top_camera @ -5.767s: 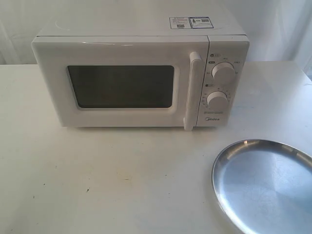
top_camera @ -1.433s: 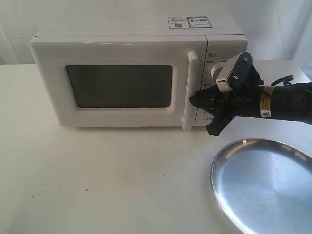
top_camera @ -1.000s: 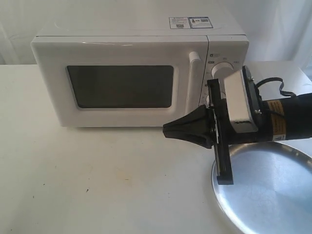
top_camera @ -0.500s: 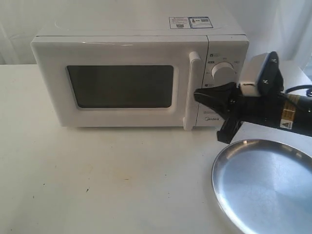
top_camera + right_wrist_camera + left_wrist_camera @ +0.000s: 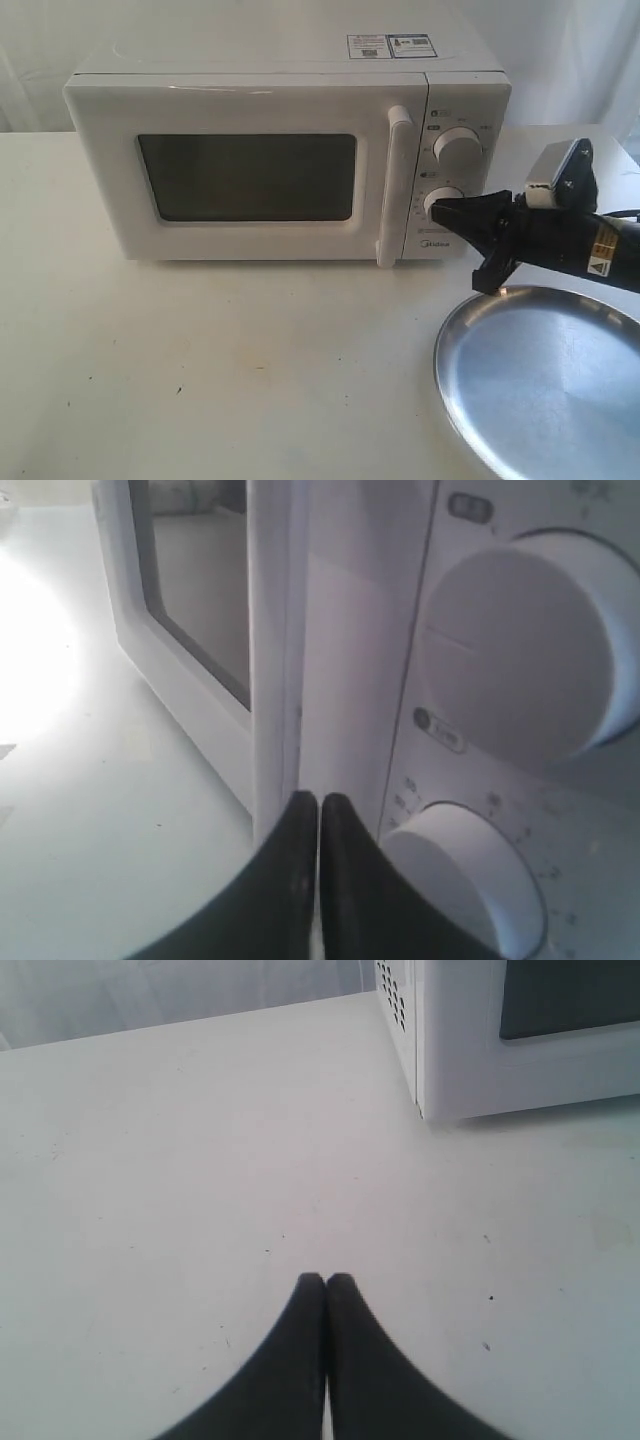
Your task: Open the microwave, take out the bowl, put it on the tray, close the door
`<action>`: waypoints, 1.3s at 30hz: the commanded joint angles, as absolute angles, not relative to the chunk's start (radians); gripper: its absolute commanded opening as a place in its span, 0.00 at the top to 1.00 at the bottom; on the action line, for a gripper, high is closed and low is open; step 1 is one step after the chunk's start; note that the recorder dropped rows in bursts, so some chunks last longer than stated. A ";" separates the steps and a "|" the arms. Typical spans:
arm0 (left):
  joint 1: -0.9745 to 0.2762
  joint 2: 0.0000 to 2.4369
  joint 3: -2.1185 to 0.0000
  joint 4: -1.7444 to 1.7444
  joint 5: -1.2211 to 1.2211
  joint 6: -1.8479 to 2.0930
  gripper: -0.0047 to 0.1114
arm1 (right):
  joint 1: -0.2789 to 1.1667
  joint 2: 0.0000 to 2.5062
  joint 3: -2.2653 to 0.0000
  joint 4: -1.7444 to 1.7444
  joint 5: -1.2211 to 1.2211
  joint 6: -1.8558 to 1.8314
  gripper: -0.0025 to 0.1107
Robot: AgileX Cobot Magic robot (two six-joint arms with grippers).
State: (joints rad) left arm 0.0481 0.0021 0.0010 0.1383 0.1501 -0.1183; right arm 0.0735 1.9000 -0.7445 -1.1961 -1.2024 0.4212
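right gripper (image 5: 440,207) pointing level and sideways, fingers pressing tightly together, left gripper (image 5: 325,1282) hovering, fingertips touching

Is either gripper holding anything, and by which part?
Nothing is held. The right gripper, near the large white boxy microwave, and the left gripper, over the white table, are shut and empty.

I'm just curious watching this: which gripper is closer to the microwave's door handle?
Right. The right gripper points its shut tips at the lower knob, just beside the handle. The left gripper is over the table, off a corner of the microwave.
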 commanded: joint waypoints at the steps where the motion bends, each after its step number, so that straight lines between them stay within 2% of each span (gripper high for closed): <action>1: 0.047 0.000 0.000 0.135 0.150 -0.125 0.96 | 0.113 1.896 -0.748 -1.212 -1.221 0.399 0.79; 4: 0.047 0.000 0.000 0.135 0.150 -0.125 0.96 | 0.139 1.896 -0.748 -1.169 -1.221 0.385 0.60; 6: 0.047 0.000 0.000 0.135 0.150 -0.125 0.96 | 0.149 1.896 -0.748 -1.124 -1.221 0.384 0.55; 12: 0.047 0.000 0.000 0.135 0.150 -0.125 0.96 | 0.158 1.896 -0.759 -1.028 -1.221 0.347 0.56; 22: 0.047 0.000 0.000 0.135 0.150 -0.125 0.96 | 0.245 1.910 -0.872 -1.132 -1.176 0.478 0.56; 25: 0.047 0.000 0.000 0.135 0.150 -0.125 0.96 | 0.270 1.919 -0.876 -1.126 -1.143 0.500 0.60; 29: 0.047 0.000 0.000 0.135 0.150 -0.125 0.96 | 0.278 1.931 -0.876 -1.126 -1.078 0.500 0.71; 34: 0.047 0.000 0.000 0.135 0.150 -0.125 0.96 | 0.278 1.947 -0.876 -1.126 -1.099 0.500 0.80; 36: 0.047 0.000 0.000 0.135 0.150 -0.125 0.96 | 0.278 1.947 -0.876 -1.126 -1.105 0.488 0.89; 37: 0.047 0.000 0.000 0.135 0.150 -0.125 0.96 | 0.278 1.947 -0.876 -1.129 -1.112 0.479 0.97; 39: 0.047 0.000 0.000 0.135 0.150 -0.125 0.96 | 0.278 1.947 -0.876 -1.162 -1.140 0.474 0.98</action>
State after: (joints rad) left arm 0.0481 0.0021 0.0010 0.1383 0.1501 -0.1183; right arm 0.2592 1.9148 -0.8502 -1.0988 -1.1515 0.4708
